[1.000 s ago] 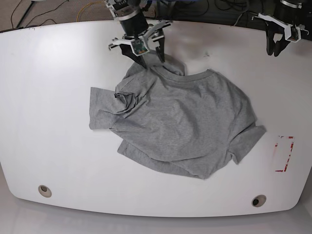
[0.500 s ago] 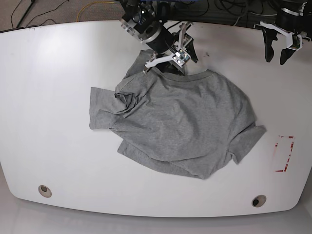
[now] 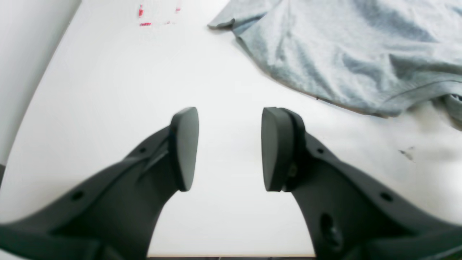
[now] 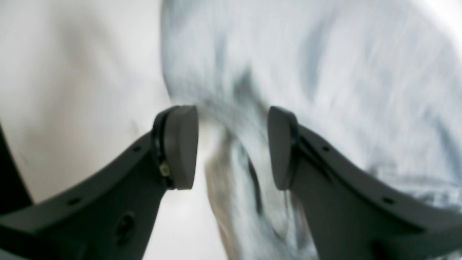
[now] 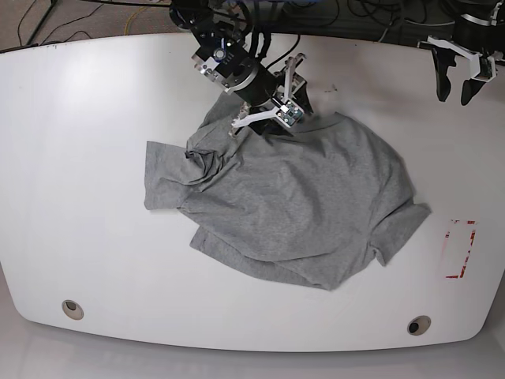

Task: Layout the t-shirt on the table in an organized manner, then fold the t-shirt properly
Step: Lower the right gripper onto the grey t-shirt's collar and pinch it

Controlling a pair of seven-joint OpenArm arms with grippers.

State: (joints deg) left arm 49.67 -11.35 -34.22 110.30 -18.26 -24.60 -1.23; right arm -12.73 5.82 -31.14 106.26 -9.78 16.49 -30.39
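The grey t-shirt (image 5: 292,205) lies crumpled mid-table, one sleeve spread left, another at the lower right, collar toward the far edge. No lettering shows. My right gripper (image 5: 272,118) hangs over the collar area. In the right wrist view its jaws (image 4: 232,148) stand open, with blurred grey cloth (image 4: 325,72) under and between them; I cannot tell whether the pads touch it. My left gripper (image 5: 453,93) is at the far right corner, open over bare table (image 3: 108,90), nothing between its fingers (image 3: 230,148). The shirt's edge (image 3: 343,54) lies ahead and to its right.
A red-marked rectangle (image 5: 459,249) (image 3: 158,14) sits near the table's right edge, also ahead of the left gripper. Two grommet holes (image 5: 72,309) (image 5: 419,324) are near the front edge. A small dark smudge (image 5: 331,88) marks the table beside the collar. Cables lie beyond the far edge.
The right arm swung rightward and turned, from the collar's left side to over the collar. The left gripper's fingers spread apart. The shirt's body stays where it was.
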